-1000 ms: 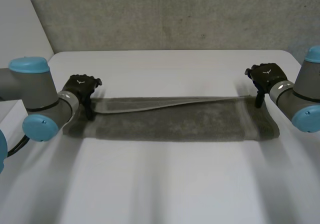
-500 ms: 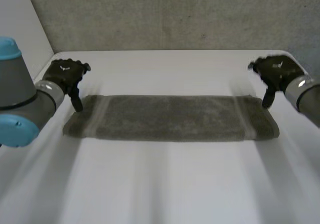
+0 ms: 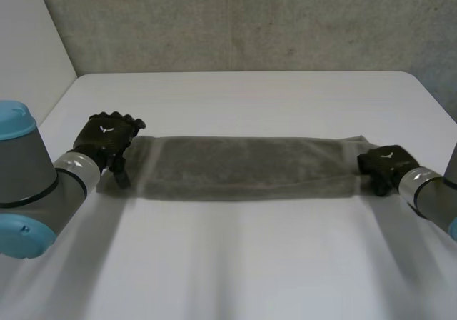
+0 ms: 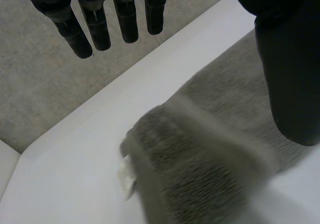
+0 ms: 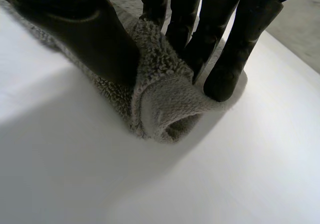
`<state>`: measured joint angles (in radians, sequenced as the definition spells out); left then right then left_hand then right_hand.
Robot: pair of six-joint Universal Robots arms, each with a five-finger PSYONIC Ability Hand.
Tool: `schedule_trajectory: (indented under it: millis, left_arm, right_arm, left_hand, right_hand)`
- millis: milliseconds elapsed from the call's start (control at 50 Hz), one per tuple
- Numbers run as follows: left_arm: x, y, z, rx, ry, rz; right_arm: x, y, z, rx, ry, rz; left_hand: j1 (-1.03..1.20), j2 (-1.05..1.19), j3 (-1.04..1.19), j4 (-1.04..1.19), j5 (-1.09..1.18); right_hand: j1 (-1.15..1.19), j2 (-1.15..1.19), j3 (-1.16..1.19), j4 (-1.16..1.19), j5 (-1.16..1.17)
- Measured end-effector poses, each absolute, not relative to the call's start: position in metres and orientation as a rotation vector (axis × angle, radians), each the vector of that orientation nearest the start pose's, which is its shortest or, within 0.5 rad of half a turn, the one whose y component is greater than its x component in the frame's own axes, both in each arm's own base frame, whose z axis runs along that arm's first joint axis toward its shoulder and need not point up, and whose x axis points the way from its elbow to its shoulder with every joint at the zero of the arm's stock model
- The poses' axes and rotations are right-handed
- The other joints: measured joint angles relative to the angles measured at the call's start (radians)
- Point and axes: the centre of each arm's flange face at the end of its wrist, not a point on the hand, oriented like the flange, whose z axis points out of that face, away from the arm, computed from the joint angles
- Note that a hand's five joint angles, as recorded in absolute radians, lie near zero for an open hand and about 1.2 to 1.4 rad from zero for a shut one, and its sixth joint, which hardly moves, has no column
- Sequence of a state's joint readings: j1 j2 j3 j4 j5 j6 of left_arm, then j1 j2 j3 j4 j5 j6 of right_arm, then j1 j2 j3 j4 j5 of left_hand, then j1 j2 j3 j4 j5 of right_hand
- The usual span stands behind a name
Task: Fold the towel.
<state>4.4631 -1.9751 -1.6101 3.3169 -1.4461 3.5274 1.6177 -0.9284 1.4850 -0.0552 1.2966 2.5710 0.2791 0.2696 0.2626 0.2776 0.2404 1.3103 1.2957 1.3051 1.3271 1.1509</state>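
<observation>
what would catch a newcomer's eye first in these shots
First, the long grey towel, folded into a strip across the middle of the white table. At its right end the right hand pinches a bunched fold between its thumb and fingers. The left hand is over the left end with its fingers straight, holding nothing.

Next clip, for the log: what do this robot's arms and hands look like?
The left arm and right arm are thick grey tubes with round light-blue caps at the joints. A pale silver band rings each wrist. The left hand and right hand are black, each with a small white emblem on its back. The fingers are black rods with rounded tips.
</observation>
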Motion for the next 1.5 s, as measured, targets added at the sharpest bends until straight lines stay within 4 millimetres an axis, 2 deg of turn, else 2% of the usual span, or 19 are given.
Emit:
schedule_trajectory:
  millis: [140, 220, 300, 380, 420, 500, 580, 620, 700, 760, 820, 880, 920, 1020, 1100, 1180, 1280, 1400, 1500]
  left_arm:
    - [-0.225, -0.309, 0.179, 0.89, 2.342, -1.918]
    - [-0.223, -0.309, 0.182, 0.883, 2.335, -1.925]
    - [-0.222, -0.31, 0.185, 0.876, 2.327, -1.933]
    - [-0.222, -0.31, 0.187, 0.871, 2.321, -1.939]
    - [-0.222, -0.31, 0.187, 0.871, 2.319, -1.941]
    - [-0.223, -0.309, 0.187, 0.875, 2.319, -1.941]
    - [-0.224, -0.307, 0.186, 0.881, 2.323, -1.941]
    - [-0.224, -0.307, 0.186, 0.883, 2.326, -1.938]
    - [-0.224, -0.305, 0.184, 0.887, 2.332, -1.932]
    - [-0.225, -0.304, 0.183, 0.889, 2.335, -1.929]
    - [-0.225, -0.304, 0.183, 0.891, 2.337, -1.928]
    - [-0.226, -0.304, 0.183, 0.894, 2.336, -1.929]
    - [-0.227, -0.303, 0.184, 0.898, 2.333, -1.935]
    - [-0.233, -0.301, 0.186, 0.919, 2.321, -1.955]
    - [-0.243, -0.296, 0.19, 0.957, 2.308, -1.982]
    - [-0.255, -0.289, 0.194, 1.005, 2.293, -2.013]
    - [-0.269, -0.279, 0.2, 1.06, 2.27, -2.056]
    - [-0.282, -0.271, 0.204, 1.109, 2.25, -2.093]
    - [-0.29, -0.267, 0.203, 1.138, 2.24, -2.114]
  right_arm:
    - [0.137, -0.377, 0.147, -0.933, 2.623, -1.848]
    - [0.113, -0.392, 0.184, -0.92, 2.634, -2.064]
    - [0.12, -0.397, 0.214, -0.972, 2.548, -2.216]
    - [0.173, -0.387, 0.24, -1.102, 2.322, -2.315]
    - [0.214, -0.372, 0.25, -1.182, 2.17, -2.328]
    - [0.278, -0.34, 0.25, -1.305, 1.954, -2.281]
    - [0.35, -0.289, 0.228, -1.458, 1.743, -2.142]
    - [0.372, -0.271, 0.213, -1.514, 1.692, -2.079]
    - [0.402, -0.241, 0.176, -1.633, 1.635, -1.955]
    - [0.41, -0.23, 0.155, -1.697, 1.625, -1.899]
    - [0.412, -0.227, 0.144, -1.725, 1.628, -1.871]
    - [0.411, -0.227, 0.142, -1.715, 1.642, -1.863]
    - [0.408, -0.229, 0.151, -1.674, 1.651, -1.876]
    - [0.394, -0.234, 0.187, -1.503, 1.686, -1.913]
    - [0.362, -0.247, 0.218, -1.299, 1.771, -1.928]
    - [0.331, -0.256, 0.224, -1.191, 1.871, -1.912]
    - [0.296, -0.262, 0.203, -1.185, 2.019, -1.832]
    - [0.266, -0.265, 0.159, -1.267, 2.169, -1.696]
    - [0.256, -0.271, 0.123, -1.304, 2.249, -1.6]
  left_hand:
    - [0.0, 0.0, 0.0, 0.0, 0.0]
    - [0.0, 0.0, 0.0, 0.0, 0.0]
    - [0.0, 0.0, 0.0, 0.0, -0.001]
    - [0.0, 0.0, 0.0, 0.0, -0.004]
    - [0.0, 0.0, 0.0, 0.0, -0.004]
    - [0.0, 0.0, -0.001, 0.0, -0.005]
    - [-0.002, -0.005, -0.005, 0.0, -0.007]
    - [-0.002, -0.005, -0.005, 0.0, -0.008]
    - [-0.002, -0.005, -0.005, 0.0, -0.008]
    - [-0.002, -0.005, -0.005, 0.0, -0.008]
    - [-0.002, -0.005, -0.005, 0.0, -0.008]
    - [-0.002, -0.005, -0.005, 0.0, -0.008]
    - [-0.002, -0.005, -0.005, 0.0, -0.008]
    - [-0.002, -0.005, -0.005, 0.0, -0.008]
    - [-0.002, -0.005, -0.005, 0.0, -0.008]
    - [-0.002, -0.005, -0.005, 0.0, -0.008]
    - [-0.002, -0.005, -0.005, 0.0, -0.007]
    - [-0.002, -0.005, -0.005, 0.0, -0.007]
    - [-0.002, -0.005, -0.005, 0.0, -0.006]
  right_hand:
    - [0.002, 0.0, 0.001, 0.003, 0.001]
    - [0.004, 0.0, 0.001, 0.003, 0.001]
    - [0.005, 0.0, 0.005, 0.003, 0.001]
    - [0.006, 0.004, 0.009, 0.003, 0.001]
    - [0.006, 0.004, 0.021, 0.003, 0.001]
    - [0.006, 0.005, 0.026, 0.003, 0.001]
    - [0.007, 0.005, 0.028, 0.003, 0.001]
    - [0.007, 0.005, 0.028, 0.003, 0.001]
    - [0.007, 0.005, 0.028, 0.003, 0.001]
    - [-0.101, -0.097, -0.078, -0.09, -0.095]
    - [-0.449, -0.443, -0.408, -0.436, -0.446]
    - [-0.944, -0.945, -0.93, -0.946, -0.98]
    - [-1.042, -1.037, -1.042, -1.064, -1.092]
    - [-1.083, -1.054, -1.063, -1.078, -1.098]
    - [-1.083, -1.054, -1.063, -1.079, -1.098]
    - [-1.084, -1.054, -1.063, -1.079, -1.098]
    - [-1.084, -1.054, -1.063, -1.079, -1.098]
    - [-0.998, -0.99, -0.998, -1.017, -1.01]
    - [-0.526, -0.504, -0.521, -0.541, -0.548]
